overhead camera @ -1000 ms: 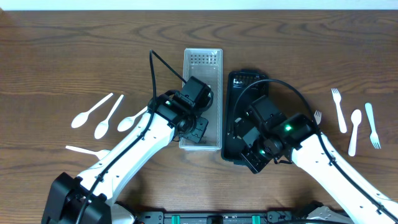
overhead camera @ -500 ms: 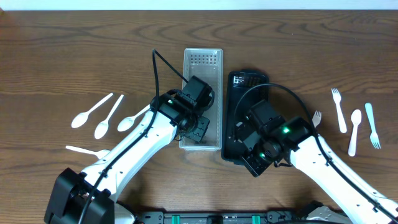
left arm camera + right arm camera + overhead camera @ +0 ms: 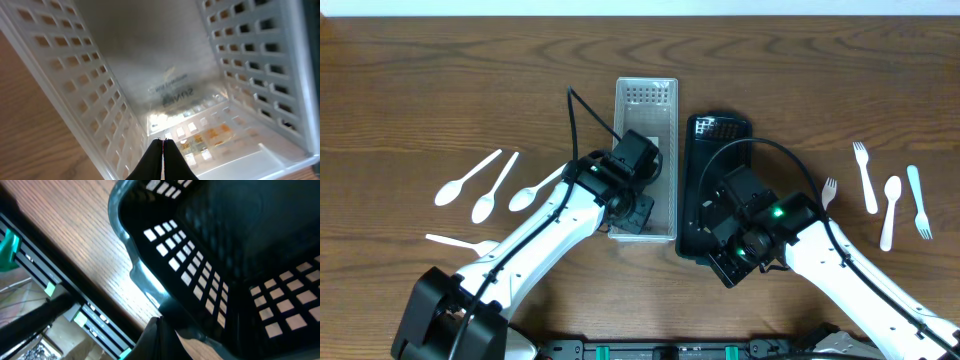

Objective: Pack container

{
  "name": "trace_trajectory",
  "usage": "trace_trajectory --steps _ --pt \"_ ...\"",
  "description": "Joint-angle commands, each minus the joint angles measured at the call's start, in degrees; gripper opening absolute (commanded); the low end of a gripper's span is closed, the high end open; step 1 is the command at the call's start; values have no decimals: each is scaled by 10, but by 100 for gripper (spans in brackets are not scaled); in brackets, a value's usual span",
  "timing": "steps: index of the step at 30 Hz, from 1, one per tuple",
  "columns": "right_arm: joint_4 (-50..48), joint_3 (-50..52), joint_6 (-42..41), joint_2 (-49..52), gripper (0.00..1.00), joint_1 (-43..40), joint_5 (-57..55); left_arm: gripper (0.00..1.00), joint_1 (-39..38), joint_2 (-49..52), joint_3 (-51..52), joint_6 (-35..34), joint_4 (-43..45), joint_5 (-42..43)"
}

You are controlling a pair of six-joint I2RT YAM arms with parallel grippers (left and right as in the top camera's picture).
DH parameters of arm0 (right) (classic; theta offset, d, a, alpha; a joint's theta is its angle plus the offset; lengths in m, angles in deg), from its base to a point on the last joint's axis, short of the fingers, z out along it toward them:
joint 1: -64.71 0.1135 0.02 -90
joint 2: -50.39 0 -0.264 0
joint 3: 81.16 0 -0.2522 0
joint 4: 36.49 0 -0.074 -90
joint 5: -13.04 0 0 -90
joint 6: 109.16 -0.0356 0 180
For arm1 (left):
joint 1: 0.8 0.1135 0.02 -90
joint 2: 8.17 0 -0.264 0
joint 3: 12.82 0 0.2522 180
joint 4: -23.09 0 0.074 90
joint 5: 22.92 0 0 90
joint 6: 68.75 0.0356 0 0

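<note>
A clear perforated container stands at the table's middle, with a black perforated container right beside it. My left gripper is shut and empty, inside the clear container's near end; its tips are well above the container's floor. My right gripper is shut at the black container's near end; its tips lie against the outside of the rim. White spoons lie at the left. White forks lie at the right.
More white cutlery lies on the wood: two further spoons and a flat piece at the left, a spoon and a fork at the right, and a small fork near my right arm. The table's front edge is just beyond the right gripper.
My right arm has shifted slightly left and toward the front edge. My left arm has barely moved inside the clear container. The containers have barely moved.
</note>
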Motion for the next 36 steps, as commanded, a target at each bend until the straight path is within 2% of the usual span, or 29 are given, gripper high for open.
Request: trace_trajectory --steps 1,18,32,36 --pt "-10 7 -21 2 1 5 -2 6 -2 6 7 8 2 0" --pt "24 7 -36 2 2 5 -2 6 -2 6 10 8 -2 0" --pt "-68 77 -55 7 1 5 -11 6 -2 6 10 8 -2 0" --pt "-79 77 -76 7 1 5 -46 6 -2 6 10 8 -2 0"
